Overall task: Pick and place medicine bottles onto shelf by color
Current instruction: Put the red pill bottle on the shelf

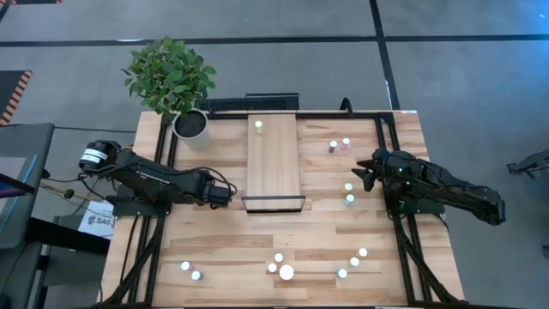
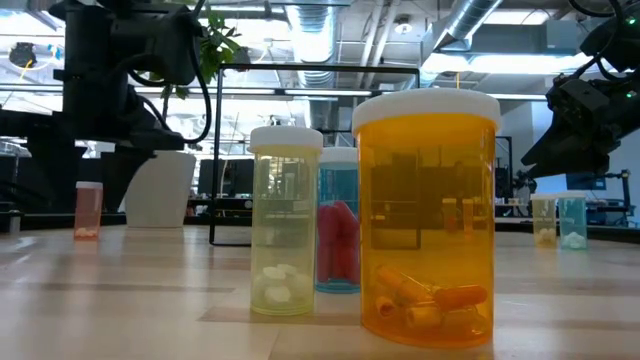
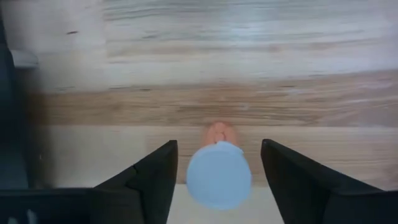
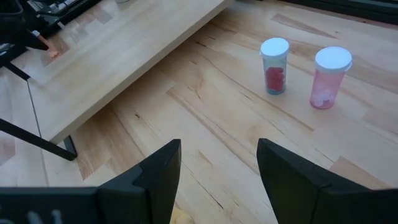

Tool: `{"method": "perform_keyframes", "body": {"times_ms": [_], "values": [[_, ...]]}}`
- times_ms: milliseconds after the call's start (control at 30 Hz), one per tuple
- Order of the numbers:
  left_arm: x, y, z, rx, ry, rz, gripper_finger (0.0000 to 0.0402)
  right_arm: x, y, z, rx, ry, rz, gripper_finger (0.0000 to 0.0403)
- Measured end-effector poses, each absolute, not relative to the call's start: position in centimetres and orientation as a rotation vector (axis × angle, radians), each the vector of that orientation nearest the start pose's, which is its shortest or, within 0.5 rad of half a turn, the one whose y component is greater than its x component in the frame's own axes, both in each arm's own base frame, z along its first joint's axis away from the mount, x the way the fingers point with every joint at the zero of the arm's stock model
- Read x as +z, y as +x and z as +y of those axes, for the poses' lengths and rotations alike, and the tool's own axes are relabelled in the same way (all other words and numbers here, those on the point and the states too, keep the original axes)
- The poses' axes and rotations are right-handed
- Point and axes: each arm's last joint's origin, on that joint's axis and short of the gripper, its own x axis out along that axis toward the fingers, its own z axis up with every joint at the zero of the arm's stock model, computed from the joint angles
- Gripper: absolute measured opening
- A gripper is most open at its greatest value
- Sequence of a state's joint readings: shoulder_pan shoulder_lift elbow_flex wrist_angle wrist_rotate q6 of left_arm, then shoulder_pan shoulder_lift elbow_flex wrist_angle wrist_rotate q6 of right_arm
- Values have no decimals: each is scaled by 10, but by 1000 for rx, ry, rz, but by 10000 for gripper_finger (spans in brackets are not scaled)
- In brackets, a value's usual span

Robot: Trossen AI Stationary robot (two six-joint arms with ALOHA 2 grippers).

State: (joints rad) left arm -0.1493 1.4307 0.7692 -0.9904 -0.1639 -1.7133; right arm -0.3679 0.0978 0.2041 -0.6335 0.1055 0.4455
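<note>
The table (image 1: 223, 249) is pale wood planks on a black frame, standing on a grey floor (image 1: 77, 34) crossed by dark lines. A leafy plant (image 1: 169, 75) in a white pot (image 1: 190, 124) sits at the table's far left corner. Beyond the table, silver ducts (image 2: 470, 25) and pipes run under the ceiling, with bright strip lights between them and desks with monitors farther back.
</note>
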Motion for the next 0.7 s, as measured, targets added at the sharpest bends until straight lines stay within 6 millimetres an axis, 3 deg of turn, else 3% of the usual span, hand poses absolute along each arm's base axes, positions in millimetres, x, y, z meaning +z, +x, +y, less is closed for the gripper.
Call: {"method": "perform_keyframes", "body": {"times_ms": [300, 700], "values": [[166, 204, -26, 1312, -1054, 1138, 128, 166, 72, -31, -573, 496, 417, 234], [171, 208, -21, 1283, -1046, 1148, 121, 166, 72, -31, -573, 496, 417, 234]]}}
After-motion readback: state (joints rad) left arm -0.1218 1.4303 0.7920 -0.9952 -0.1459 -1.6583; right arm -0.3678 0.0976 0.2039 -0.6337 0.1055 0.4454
